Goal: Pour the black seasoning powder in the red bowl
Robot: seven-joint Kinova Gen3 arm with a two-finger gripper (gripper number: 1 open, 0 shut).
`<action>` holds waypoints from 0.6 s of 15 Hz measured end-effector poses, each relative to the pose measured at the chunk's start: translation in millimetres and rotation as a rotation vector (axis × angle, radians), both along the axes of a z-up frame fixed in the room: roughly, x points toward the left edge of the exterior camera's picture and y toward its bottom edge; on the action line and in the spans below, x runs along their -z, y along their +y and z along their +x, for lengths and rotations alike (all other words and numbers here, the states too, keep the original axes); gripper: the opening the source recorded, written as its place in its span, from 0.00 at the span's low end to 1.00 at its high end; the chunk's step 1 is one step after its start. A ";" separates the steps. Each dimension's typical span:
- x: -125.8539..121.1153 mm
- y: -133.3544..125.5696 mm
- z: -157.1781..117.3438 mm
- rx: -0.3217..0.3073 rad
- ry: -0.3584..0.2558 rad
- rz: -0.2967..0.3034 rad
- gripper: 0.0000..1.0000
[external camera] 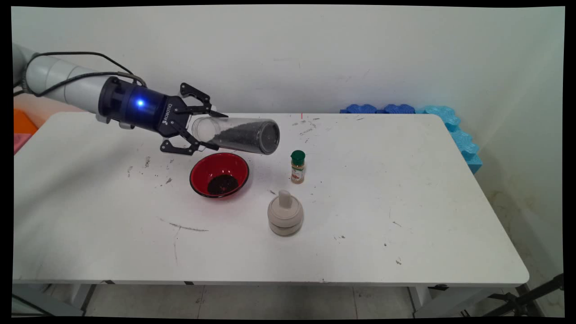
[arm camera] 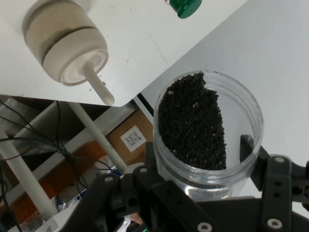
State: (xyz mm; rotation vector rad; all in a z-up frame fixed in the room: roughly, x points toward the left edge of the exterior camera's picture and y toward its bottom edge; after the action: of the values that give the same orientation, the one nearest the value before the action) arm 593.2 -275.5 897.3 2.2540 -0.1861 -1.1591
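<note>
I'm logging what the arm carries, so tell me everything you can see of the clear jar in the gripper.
The clear jar is a see-through, plastic-looking cylinder, part filled with small black grains. It lies nearly on its side in the air above the red bowl's far rim, mouth toward the left, with the grains heaped along its lower wall. The gripper clamps its mouth end, jaws shut on it; nothing else touches it. No lid shows in the hand view.

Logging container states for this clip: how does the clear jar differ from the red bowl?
The clear jar lies on its side in the hand, off the table; the red bowl sits upright on the table. The jar is tall and see-through, the bowl shallow and red. Both hold dark granules.
</note>
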 end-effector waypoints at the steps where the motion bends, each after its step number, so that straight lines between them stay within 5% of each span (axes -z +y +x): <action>1: 0.7 0.3 0.2 -0.002 0.001 0.002 0.00; 9: 4.8 -1.6 -0.5 -0.033 0.029 0.026 0.00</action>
State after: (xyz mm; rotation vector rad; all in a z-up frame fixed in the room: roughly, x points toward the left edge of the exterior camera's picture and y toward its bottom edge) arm 592.7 -277.1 892.5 2.2534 -0.1220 -1.1824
